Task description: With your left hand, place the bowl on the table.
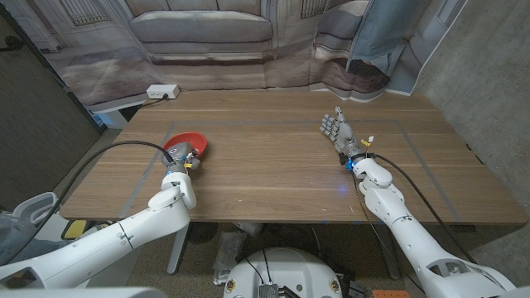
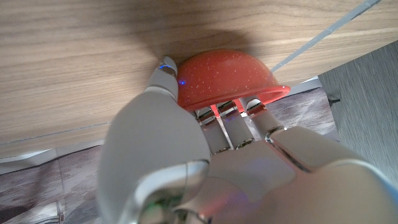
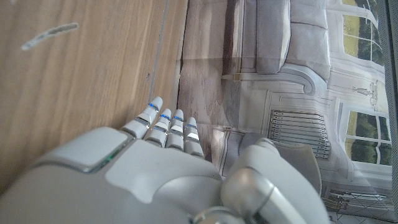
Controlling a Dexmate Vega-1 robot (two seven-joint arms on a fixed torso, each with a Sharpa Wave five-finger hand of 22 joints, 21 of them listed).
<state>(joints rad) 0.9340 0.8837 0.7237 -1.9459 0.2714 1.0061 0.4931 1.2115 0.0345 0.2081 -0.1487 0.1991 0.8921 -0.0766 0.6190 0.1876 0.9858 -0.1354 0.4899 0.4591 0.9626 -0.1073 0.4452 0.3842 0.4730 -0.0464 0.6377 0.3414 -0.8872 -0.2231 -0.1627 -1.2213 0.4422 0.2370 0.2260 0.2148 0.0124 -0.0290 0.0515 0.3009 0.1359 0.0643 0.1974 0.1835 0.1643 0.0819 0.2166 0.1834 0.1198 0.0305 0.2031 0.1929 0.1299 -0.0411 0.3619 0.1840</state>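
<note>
The fingers [image 2: 239,118] of the left hand [image 1: 184,159] are closed over the rim of the red bowl [image 1: 184,144], with the thumb pressed against its outer wall, so the bowl is held. It is seen at the table's [image 1: 273,165] left side, just beyond the fingers; whether its base touches the wood cannot be told. The right hand [image 1: 338,130] is kept well apart, fingers extended, nothing held.

bowl [image 1: 185,144] at table [image 1: 273,165] L side | R hand [image 1: 339,129] opposite
</note>
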